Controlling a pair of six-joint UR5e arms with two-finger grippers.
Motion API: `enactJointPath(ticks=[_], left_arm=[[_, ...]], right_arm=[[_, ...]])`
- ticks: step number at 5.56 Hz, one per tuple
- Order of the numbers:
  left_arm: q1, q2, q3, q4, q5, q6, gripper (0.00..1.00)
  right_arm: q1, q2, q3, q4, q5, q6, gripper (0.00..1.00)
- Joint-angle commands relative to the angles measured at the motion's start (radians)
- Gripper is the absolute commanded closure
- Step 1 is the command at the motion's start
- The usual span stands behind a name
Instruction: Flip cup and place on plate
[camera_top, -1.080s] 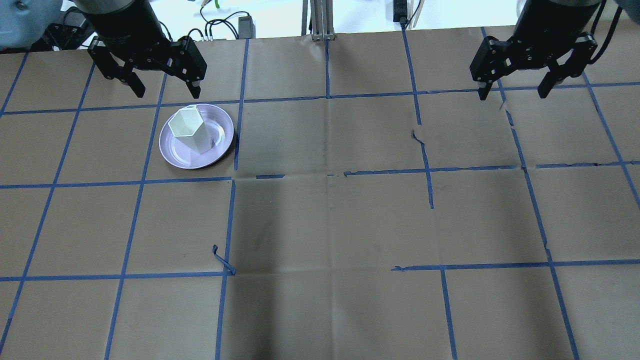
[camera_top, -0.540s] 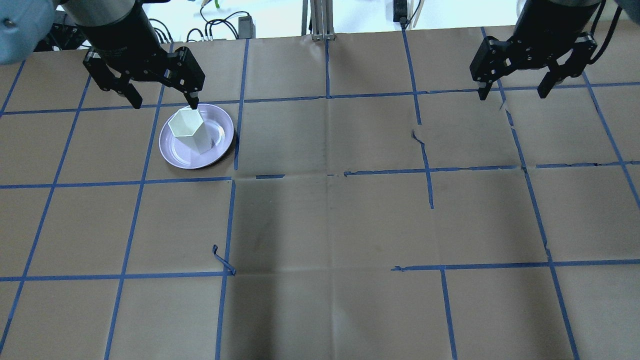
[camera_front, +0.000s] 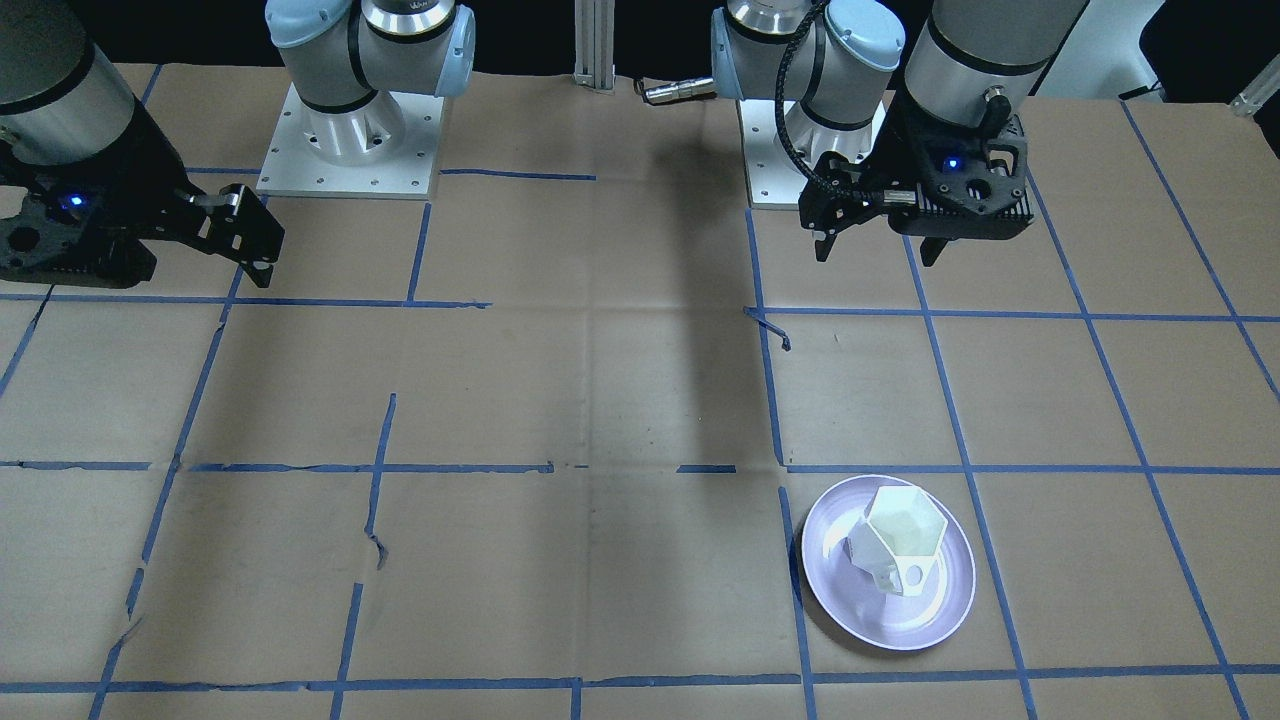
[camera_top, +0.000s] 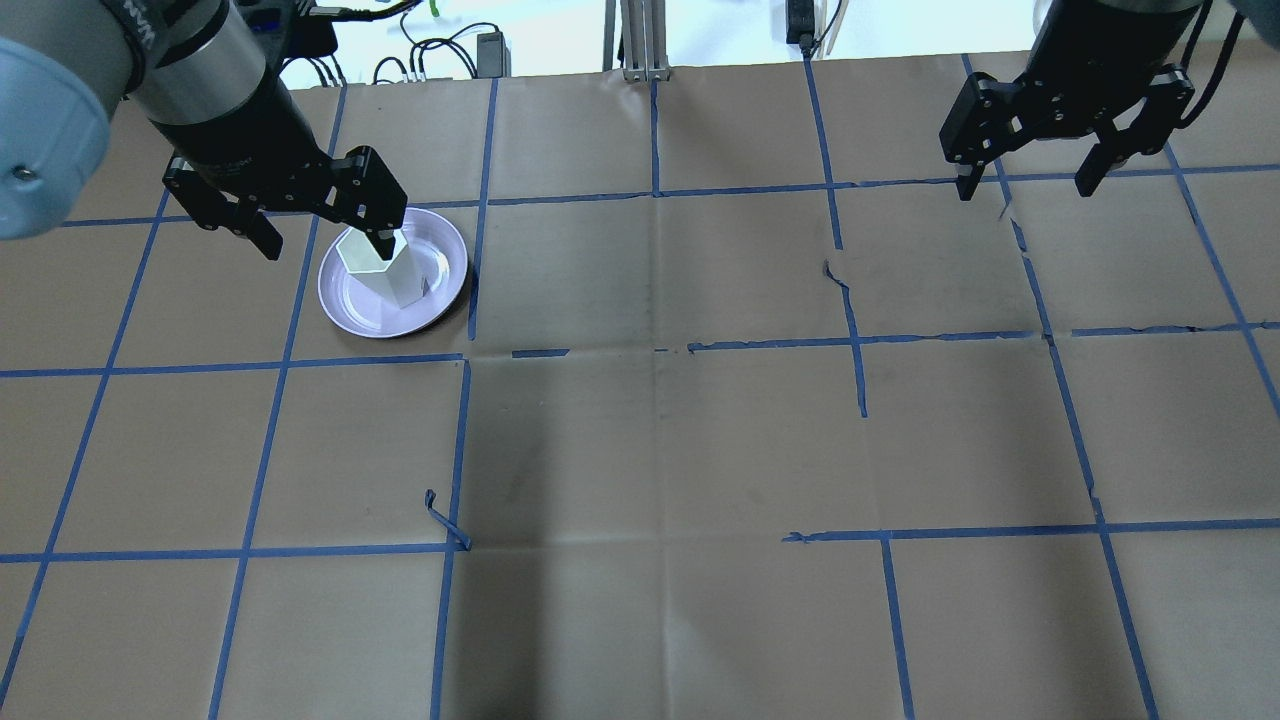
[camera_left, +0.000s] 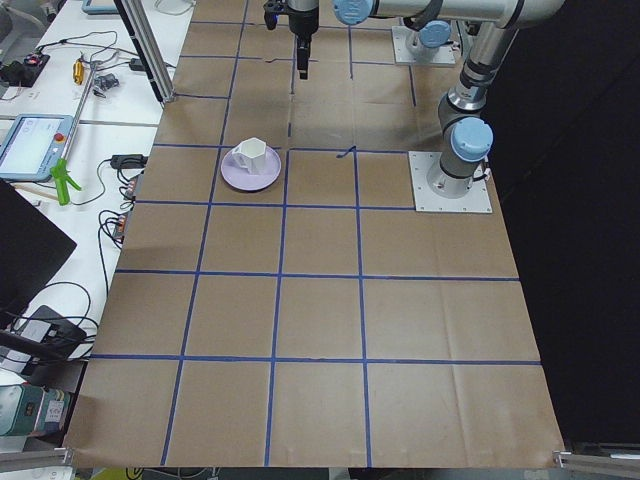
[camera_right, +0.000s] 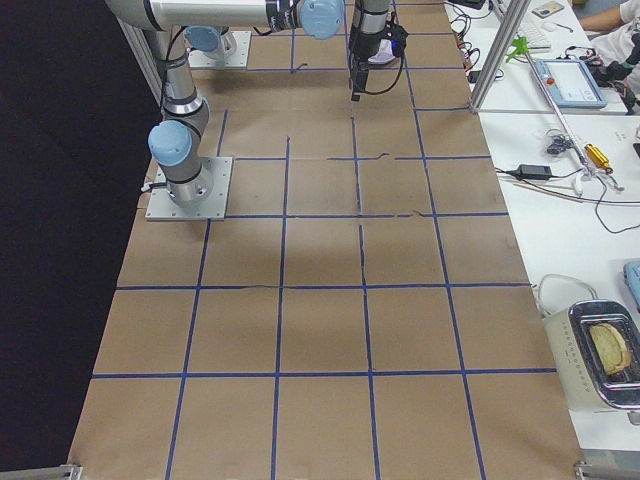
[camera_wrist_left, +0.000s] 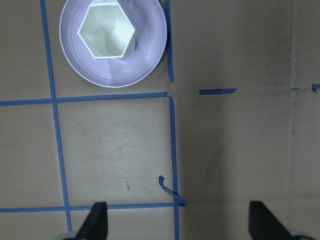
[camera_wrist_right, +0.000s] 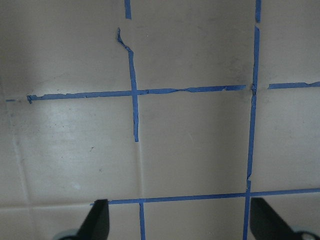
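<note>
The white faceted cup (camera_top: 398, 282) stands upright, open end up, on the lavender plate (camera_top: 350, 300) at the far left of the table. It also shows in the front view (camera_front: 900, 540), on the plate (camera_front: 850, 600), with its handle toward that camera. In the left wrist view the cup (camera_wrist_left: 106, 28) and plate (camera_wrist_left: 147, 55) lie at the top, well ahead of the fingertips. My left gripper (camera_top: 327, 245) is open and empty, raised high and set back from the plate (camera_front: 875, 252). My right gripper (camera_top: 1023, 188) is open and empty at the far right.
Brown paper with a blue tape grid covers the table. A loose curl of tape (camera_top: 445, 520) sticks up left of centre. A torn tape line (camera_top: 845, 290) runs right of centre. Cables and a metal post (camera_top: 635, 40) lie beyond the far edge.
My left gripper has drawn back toward the robot, staying open. The cup and plate have not moved. The right arm has not moved.
</note>
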Motion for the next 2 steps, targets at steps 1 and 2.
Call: enactJointPath(ticks=[1, 2], left_arm=[[0.001, -0.001, -0.001, 0.001, 0.0, 0.002, 0.02], [0.004, -0.001, -0.001, 0.001, 0.001, 0.0, 0.02]], right_arm=[[0.0, 0.0, 0.0, 0.0, 0.0, 0.0, 0.0], [0.0, 0.0, 0.0, 0.0, 0.0, 0.0, 0.0]])
